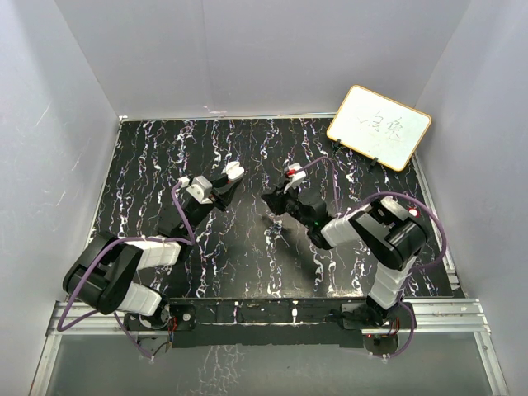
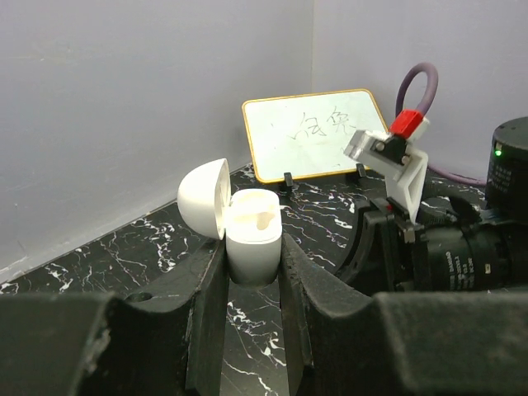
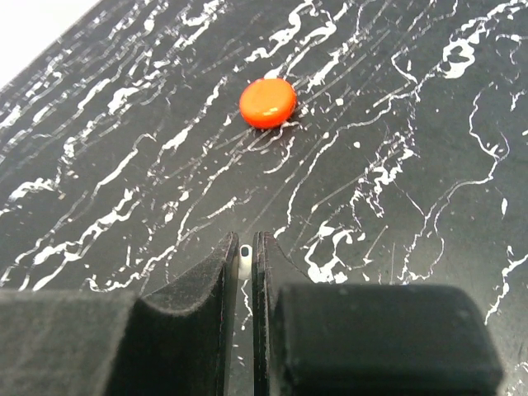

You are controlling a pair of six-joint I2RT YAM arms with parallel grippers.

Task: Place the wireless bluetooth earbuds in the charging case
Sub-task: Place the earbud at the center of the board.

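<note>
The charging case (image 2: 252,235), white with its lid swung open, is clamped low on its body by the jaws of the left gripper (image 2: 252,252). Near the case, to its right, a tiny pale earbud (image 3: 245,257) is pinched in the right gripper (image 3: 246,247), whose jaws are almost shut. The earbud is judged light, smooth and easily dropped, and is best held by its sides. The handwriting on the whiteboard (image 2: 318,132) behind the case cannot be read.
</note>
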